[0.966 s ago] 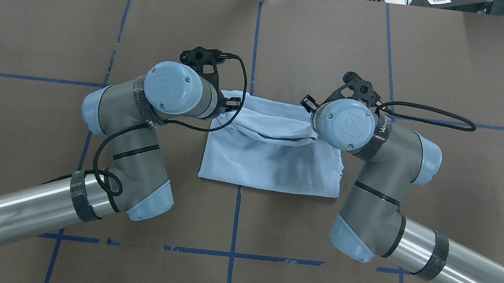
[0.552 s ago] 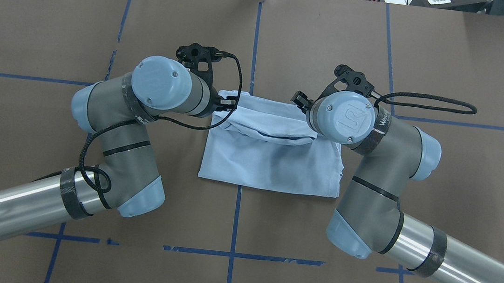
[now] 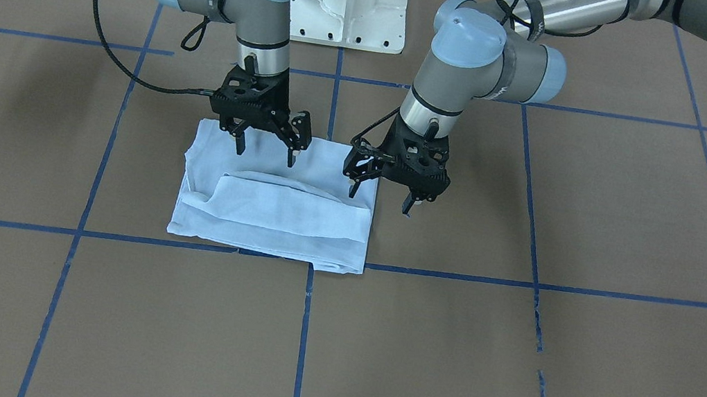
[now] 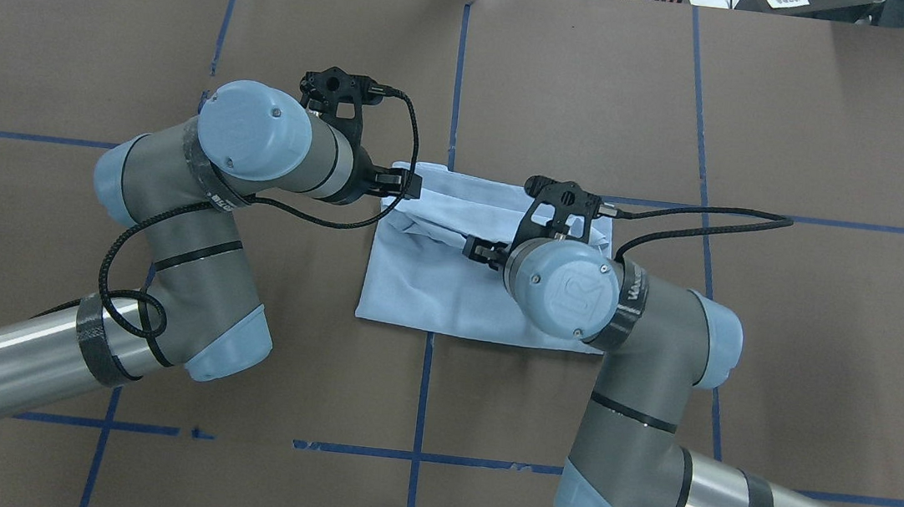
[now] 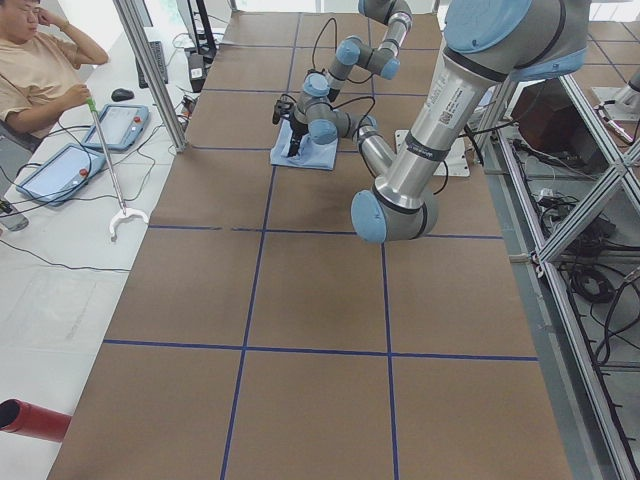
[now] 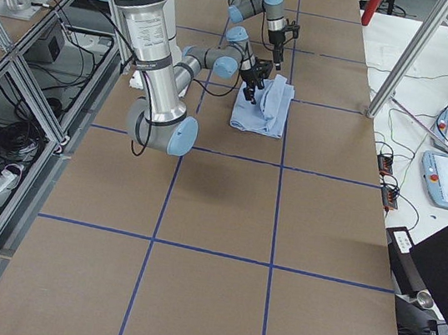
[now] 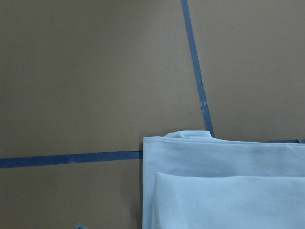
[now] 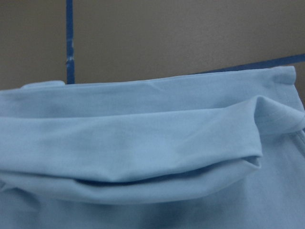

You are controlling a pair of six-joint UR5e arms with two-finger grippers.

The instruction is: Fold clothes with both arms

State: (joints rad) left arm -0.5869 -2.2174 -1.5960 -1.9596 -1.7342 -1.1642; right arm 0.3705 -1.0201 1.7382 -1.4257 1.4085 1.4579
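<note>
The light blue T-shirt (image 3: 273, 221) lies folded on the brown table, with a rolled fold across it (image 4: 423, 284). Its print and collar are hidden. My left gripper (image 3: 380, 199) is open and empty, hovering just above the shirt's edge on my left side; it also shows in the overhead view (image 4: 400, 185). My right gripper (image 3: 265, 154) is open and empty, hovering over the shirt's half nearer my base; overhead it is mostly hidden under its wrist (image 4: 484, 251). The left wrist view shows the shirt's corner (image 7: 224, 186). The right wrist view shows the rolled fold (image 8: 143, 152).
Blue tape lines cross the brown table cover (image 4: 686, 102). The white pedestal base (image 3: 348, 1) stands behind the shirt on my side. A seated operator (image 5: 35, 70) is beyond the far table edge, with tablets beside him.
My right arm has swung inward and back toward me, from the shirt's far right corner to above the shirt. My left arm has drawn a little to the left.
</note>
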